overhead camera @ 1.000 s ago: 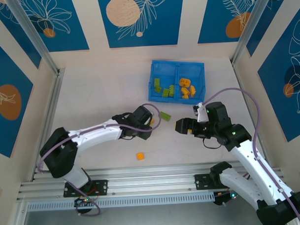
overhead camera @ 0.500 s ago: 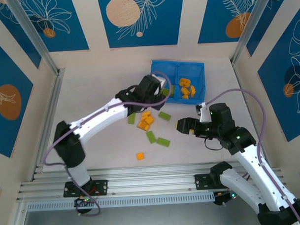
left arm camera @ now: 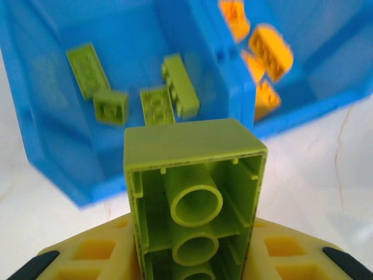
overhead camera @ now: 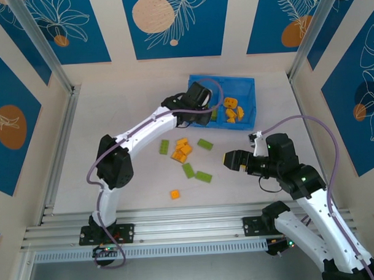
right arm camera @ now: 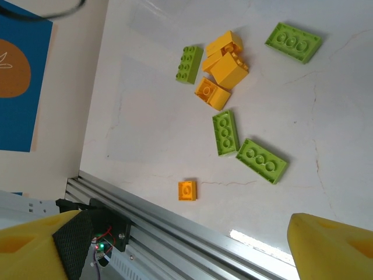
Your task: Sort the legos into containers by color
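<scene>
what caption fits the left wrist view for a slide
Left gripper holding a lime green brick before the blue bin

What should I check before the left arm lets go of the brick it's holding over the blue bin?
1. Grip: left fingers hold the lime brick: ok.
2. Position: brick over the left compartment, per top view: ok.
3. Match: that compartment holds only green bricks: ok.
4. Separation: orange bricks lie beyond the centre wall: ok.
5. Clearance: right fingers open, apart from the blue bin: ok.
6. Brick's height above the floor: cannot tell.
</scene>
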You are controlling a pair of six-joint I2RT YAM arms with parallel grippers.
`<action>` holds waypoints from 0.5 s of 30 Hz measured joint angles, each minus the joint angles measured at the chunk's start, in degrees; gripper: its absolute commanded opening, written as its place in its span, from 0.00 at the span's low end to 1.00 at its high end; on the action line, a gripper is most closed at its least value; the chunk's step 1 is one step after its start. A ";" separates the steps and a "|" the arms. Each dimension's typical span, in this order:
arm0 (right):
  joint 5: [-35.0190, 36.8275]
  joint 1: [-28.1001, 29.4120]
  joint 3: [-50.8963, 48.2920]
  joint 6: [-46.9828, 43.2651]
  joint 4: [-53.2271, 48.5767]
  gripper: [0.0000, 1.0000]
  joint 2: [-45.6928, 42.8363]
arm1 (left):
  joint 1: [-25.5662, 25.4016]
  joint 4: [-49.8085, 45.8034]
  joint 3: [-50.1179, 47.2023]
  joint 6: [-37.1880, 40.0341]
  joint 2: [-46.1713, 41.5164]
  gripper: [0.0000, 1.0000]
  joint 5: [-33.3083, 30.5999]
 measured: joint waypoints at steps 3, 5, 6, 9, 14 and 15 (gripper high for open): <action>0.02 0.00 0.02 0.02 0.04 0.88 0.33 | 1.31 -0.87 11.23 0.02 6.45 0.33 0.09; 0.11 0.00 0.02 0.02 0.00 0.89 0.31 | 2.43 -0.74 18.56 0.07 11.61 0.31 0.09; 0.15 0.00 0.04 0.02 -0.02 0.88 0.28 | 2.91 -0.63 21.24 0.09 13.79 0.31 0.07; 0.28 0.00 0.15 0.00 -0.63 0.88 0.07 | 4.42 -0.44 28.68 0.24 20.59 0.31 0.04; 1.05 0.00 0.66 0.04 -2.38 0.88 -1.25 | 5.38 1.46 31.32 0.52 26.40 0.52 0.00; 1.07 0.00 0.87 0.11 -2.78 0.89 -1.40 | 5.49 1.64 31.32 0.76 26.80 0.56 0.02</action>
